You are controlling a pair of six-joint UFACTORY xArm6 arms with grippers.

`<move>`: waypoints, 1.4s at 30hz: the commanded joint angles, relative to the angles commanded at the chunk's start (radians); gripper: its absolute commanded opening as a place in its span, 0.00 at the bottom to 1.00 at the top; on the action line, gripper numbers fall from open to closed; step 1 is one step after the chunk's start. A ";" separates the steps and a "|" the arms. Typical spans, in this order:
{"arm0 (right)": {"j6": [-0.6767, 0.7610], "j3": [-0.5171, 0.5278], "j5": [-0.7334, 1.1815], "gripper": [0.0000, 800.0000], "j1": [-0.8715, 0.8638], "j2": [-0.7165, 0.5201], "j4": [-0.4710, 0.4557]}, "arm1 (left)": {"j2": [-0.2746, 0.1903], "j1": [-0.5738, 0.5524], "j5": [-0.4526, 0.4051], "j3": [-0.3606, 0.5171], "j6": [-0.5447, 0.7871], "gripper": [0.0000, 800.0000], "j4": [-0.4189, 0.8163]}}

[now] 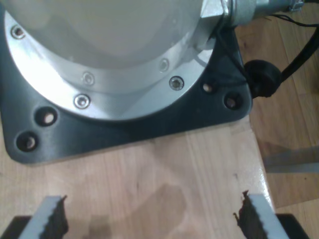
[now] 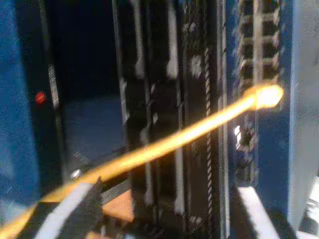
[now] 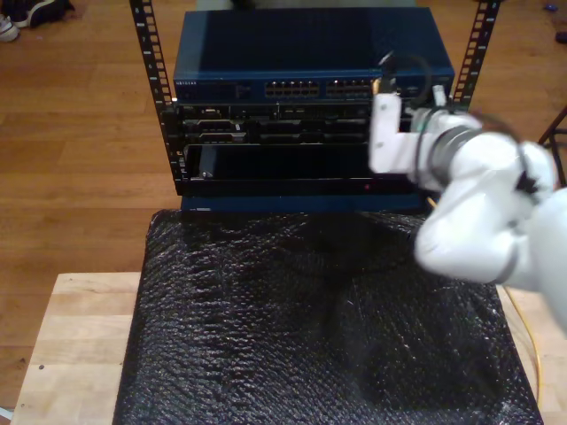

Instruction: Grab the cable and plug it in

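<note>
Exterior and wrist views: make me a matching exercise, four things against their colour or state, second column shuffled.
Things:
1. cable
2. my first gripper
3. network switch
4. bubble wrap

Colour or state:
A. black, spread over the wooden table
B. blue, on top of the rack
C. open above bare wood
D. yellow-orange, running up to the ports

Pairs: 1-D, 2-C, 3-B, 4-A

Floor's warm brown wood planks (image 3: 80,106), running across the top and down the left side of the exterior view, w/ a pair of shoes (image 3: 22,16) just poking in at the upper left corner. Bottom half is a light wood bench (image 3: 62,345) mostly covered by a black bubbly mat (image 3: 310,328). Top center there's a dark blue equipment rack (image 3: 306,97) btwn two black perforated rails, lighting's kinda dim and warm.
</note>
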 joint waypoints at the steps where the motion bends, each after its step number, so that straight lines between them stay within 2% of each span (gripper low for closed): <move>1: -0.018 0.002 0.060 0.95 -0.026 -0.017 -0.006 | 0.000 0.000 0.000 0.000 0.000 1.00 0.000; 3: -0.061 0.000 0.175 0.99 -0.091 -0.052 -0.014 | 0.000 0.000 0.000 0.000 0.000 1.00 0.000; 7: -0.201 -0.003 0.354 1.00 -0.229 -0.100 -0.031 | 0.000 0.000 0.000 0.000 0.000 1.00 0.000; 15: -0.419 0.006 0.557 1.00 -0.512 -0.170 -0.031 | 0.000 0.000 0.000 0.000 0.000 1.00 -0.002; 23: -0.606 0.120 0.813 1.00 -0.819 -0.364 -0.038 | 0.000 0.000 0.000 0.000 0.000 1.00 0.000; 25: -0.652 0.157 0.878 1.00 -0.899 -0.423 -0.074 | 0.000 0.000 0.000 0.000 0.000 1.00 0.000; 29: -0.690 0.238 1.002 1.00 -1.030 -0.535 -0.209 | 0.000 0.000 0.000 0.000 0.000 1.00 0.000; 32: -0.692 0.296 1.076 1.00 -1.099 -0.603 -0.307 | 0.000 0.000 0.000 0.000 0.000 1.00 0.000; 37: -0.736 0.365 1.152 1.00 -1.165 -0.674 -0.420 | 0.000 0.000 0.000 0.000 0.000 1.00 0.000; 42: -0.841 0.431 1.175 1.00 -1.257 -0.717 -0.445 | 0.000 0.000 0.000 0.000 0.000 1.00 0.000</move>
